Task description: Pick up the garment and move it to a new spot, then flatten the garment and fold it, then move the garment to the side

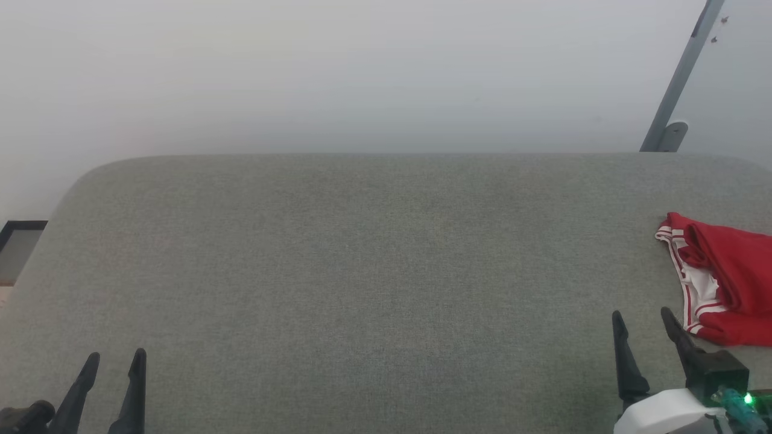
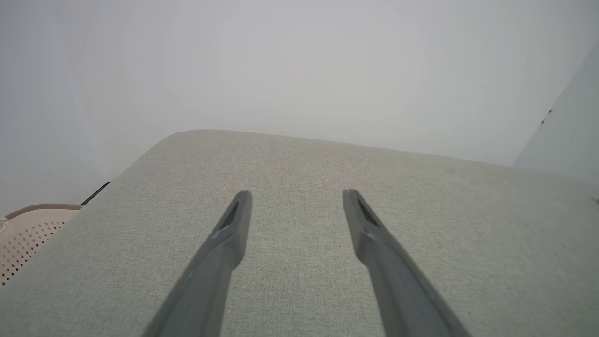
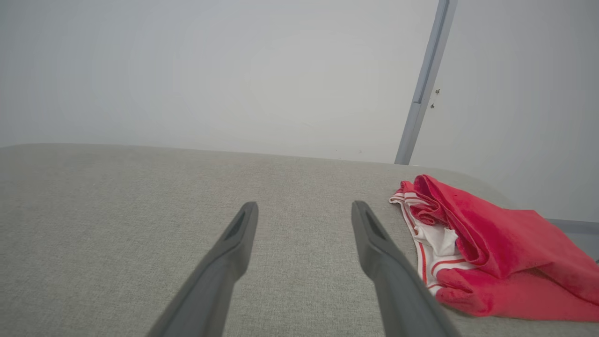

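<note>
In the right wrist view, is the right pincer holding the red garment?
No: the right pincer is open and empty, and the garment lies loosely folded beside it on the grey surface.

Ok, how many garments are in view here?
1: the red shirt lies loosely folded at the right edge of the grey surface, beside the right gripper; head view crops it.

At the head view's lower right we are showing a white rounded wrist shell (image 1: 663,413), a black block (image 1: 718,367) and a glowing green light (image 1: 748,399); our dark grey fingers (image 2: 227,243) are tapering, slotted near the tips.
</note>
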You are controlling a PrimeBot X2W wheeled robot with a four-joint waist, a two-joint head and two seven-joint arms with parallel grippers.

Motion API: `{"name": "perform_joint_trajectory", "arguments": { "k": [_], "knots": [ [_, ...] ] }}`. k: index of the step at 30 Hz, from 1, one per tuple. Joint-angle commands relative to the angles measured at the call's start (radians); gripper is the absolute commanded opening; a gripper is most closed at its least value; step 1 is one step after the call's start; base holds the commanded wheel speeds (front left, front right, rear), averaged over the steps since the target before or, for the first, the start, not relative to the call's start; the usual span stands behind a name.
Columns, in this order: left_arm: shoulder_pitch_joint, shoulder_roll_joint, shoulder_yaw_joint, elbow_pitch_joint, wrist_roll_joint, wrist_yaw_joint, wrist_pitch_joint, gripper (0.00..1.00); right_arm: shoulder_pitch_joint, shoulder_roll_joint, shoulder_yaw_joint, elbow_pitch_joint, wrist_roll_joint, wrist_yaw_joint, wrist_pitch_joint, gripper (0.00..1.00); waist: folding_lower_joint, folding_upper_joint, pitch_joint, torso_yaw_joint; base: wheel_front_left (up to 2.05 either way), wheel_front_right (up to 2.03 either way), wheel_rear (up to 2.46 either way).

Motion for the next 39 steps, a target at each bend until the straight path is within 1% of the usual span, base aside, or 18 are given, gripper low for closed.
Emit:
{"name": "perform_joint_trajectory", "arguments": {
  "k": [1, 15, 22, 23, 29, 39],
  "knots": [
    [0.011, 0.002, 0.004, -0.005, -0.003, -0.002, -0.004, 1.0, 0.015, 0.006, 0.004, -0.01, -0.002, -0.002, -0.005, 1.0, 0.0, 0.0, 0.001, -0.002, 0.0, 0.0, 0.0],
    [0.015, 0.004, -0.001, -0.002, -0.019, -0.002, -0.004, 1.0, 0.03, 0.01, 0.038, -0.008, 0.012, -0.002, -0.005, 1.0, 0.0, 0.0, -0.006, -0.012, 0.0, 0.0, 0.0],
    [0.014, 0.016, 0.002, -0.018, -0.034, -0.002, -0.004, 1.0, 0.027, 0.01, 0.048, -0.015, 0.011, -0.002, -0.005, 1.0, 0.0, 0.0, -0.009, -0.017, 0.0, 0.0, 0.0],
    [0.008, 0.013, 0.0, -0.016, -0.026, 0.0, 0.0, 0.0, 0.025, 0.007, 0.046, -0.011, 0.01, 0.0, 0.0, 0.0, 0.0, 0.0, -0.009, -0.018, 0.0, 0.0, 0.0],
    [0.023, -0.051, -0.023, 0.033, -0.028, 0.0, 0.002, 0.0, 0.056, 0.011, 0.044, 0.046, 0.014, 0.0, 0.008, 0.0, 0.0, 0.0, -0.009, -0.018, 0.0, 0.0, 0.0],
    [-0.018, -0.091, -0.011, 0.038, -0.17, 0.0, 0.053, 0.0, 0.025, 0.011, 0.038, 0.043, 0.229, 0.0, 0.062, 0.0, 0.0, 0.0, -0.004, -0.02, 0.0, 0.0, 0.0]
  ]
}}
